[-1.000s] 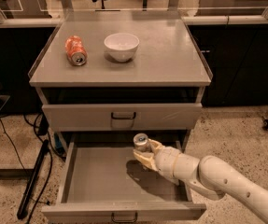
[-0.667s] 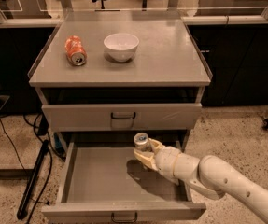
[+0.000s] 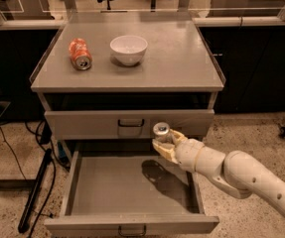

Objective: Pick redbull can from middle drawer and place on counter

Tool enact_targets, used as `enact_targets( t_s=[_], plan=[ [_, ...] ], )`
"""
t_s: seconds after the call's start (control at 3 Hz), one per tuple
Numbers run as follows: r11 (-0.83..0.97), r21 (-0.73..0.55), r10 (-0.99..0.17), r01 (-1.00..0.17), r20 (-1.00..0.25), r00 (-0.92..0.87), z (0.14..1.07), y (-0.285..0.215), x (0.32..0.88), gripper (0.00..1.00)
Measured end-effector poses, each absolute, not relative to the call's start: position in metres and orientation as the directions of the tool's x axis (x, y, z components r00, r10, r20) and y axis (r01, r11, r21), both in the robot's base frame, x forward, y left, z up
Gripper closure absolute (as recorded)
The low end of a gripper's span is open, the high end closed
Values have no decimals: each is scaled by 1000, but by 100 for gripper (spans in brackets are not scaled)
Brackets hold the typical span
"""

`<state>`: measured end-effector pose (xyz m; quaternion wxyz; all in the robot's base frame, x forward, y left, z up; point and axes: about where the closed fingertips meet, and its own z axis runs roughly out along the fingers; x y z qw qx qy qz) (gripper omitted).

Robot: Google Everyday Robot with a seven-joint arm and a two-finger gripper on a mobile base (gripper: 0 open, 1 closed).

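Observation:
The middle drawer (image 3: pixel 132 192) is pulled open below the closed upper drawer front (image 3: pixel 129 123). My gripper (image 3: pixel 164 144) is shut on the redbull can (image 3: pixel 161 131), a slim silvery can with a shiny lid. It holds the can upright above the drawer's back right part, level with the upper drawer front. The can's shadow falls on the drawer floor. The grey counter (image 3: pixel 177 58) lies above, with raised side rims.
An orange soda can (image 3: pixel 80 54) lies on its side at the counter's left. A white bowl (image 3: pixel 128 49) stands near the counter's middle. A dark cable and stand leg lie on the floor at left. Dark cabinets stand behind.
The gripper has lifted the can a little higher out of the drawer, from near the drawer's back up to the level of the upper drawer front.

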<state>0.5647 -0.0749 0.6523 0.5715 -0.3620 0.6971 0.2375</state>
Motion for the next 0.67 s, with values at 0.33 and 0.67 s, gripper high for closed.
enact_targets(
  t_s=[0.33, 0.67],
  plan=[
    [626, -84, -235, -775, -968, -86, 653, -76, 564, 100],
    [653, -116, -278, -748, -956, -94, 679, -99, 550, 100]
  ],
)
